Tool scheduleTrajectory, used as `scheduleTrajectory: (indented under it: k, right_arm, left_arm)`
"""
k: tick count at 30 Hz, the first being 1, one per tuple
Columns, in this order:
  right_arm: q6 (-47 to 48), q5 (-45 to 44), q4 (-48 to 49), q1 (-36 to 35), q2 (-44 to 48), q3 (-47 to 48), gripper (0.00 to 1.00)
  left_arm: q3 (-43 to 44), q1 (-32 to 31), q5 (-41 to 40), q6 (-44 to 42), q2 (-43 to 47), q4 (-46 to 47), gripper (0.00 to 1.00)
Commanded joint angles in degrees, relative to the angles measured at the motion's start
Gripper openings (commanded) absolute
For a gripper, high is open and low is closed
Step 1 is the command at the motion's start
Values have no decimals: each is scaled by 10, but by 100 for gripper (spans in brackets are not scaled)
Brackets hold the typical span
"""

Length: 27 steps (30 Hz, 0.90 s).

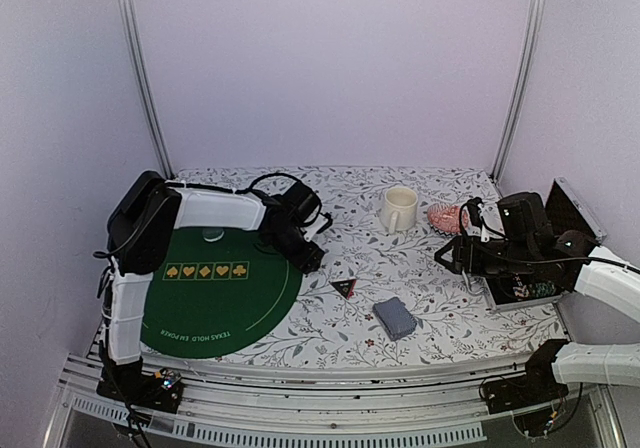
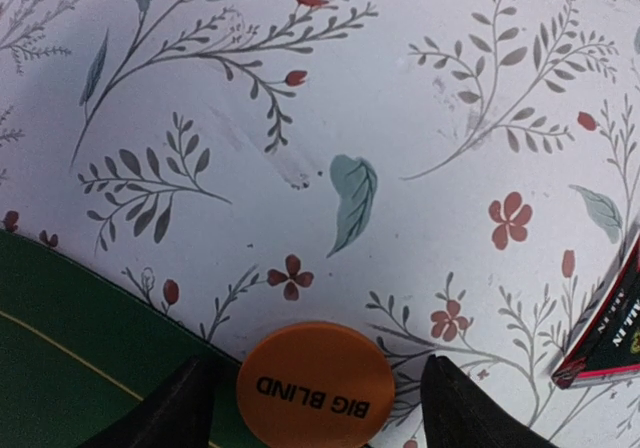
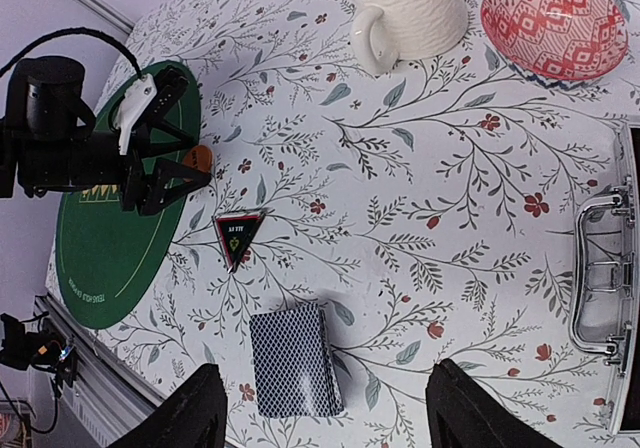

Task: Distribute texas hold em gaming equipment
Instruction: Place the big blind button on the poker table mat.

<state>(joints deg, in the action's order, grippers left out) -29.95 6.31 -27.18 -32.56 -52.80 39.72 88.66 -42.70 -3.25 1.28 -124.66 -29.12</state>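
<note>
Lifting carelessly, the left end effector [image 2: 318, 365], released astride the button [image 2: 315, 393] at the mat's [image 2: 60, 348] edge, could knock it askew.

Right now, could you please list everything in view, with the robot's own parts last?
mat: one, green, table's left
playing cards: one stack, grey-blue backs, near table edge
orange disc button: one, orange, at the mat's right edge
clear disc: one, clear, on the mat
triangular marker: one, black and red, between mat and playing cards
mug: one, cream, far side
small dish: one, red-patterned, beside mug
case: one, silver-edged, open, table's right
left gripper: one, black, open astride the orange disc button
right gripper: one, black, open, empty
</note>
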Motion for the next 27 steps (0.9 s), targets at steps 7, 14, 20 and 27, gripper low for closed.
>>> scheduleTrajectory:
  k: [7,14,20,27]
  right_arm:
    - [5,-9,-6,2,-6,0,71]
    - [6,-10,-6,2,-5,0,70]
    - [6,-10,-7,2,-1,-2,70]
    - [6,-10,-7,2,-4,2,70]
  left_arm:
    - [-19,31,34,21,-12,-48,65]
    - [-20,30,23,23,-17,-57,65]
    - [-34,30,17,23,-1,-72,70]
    - [-41,30,29,23,-5,-68,56]
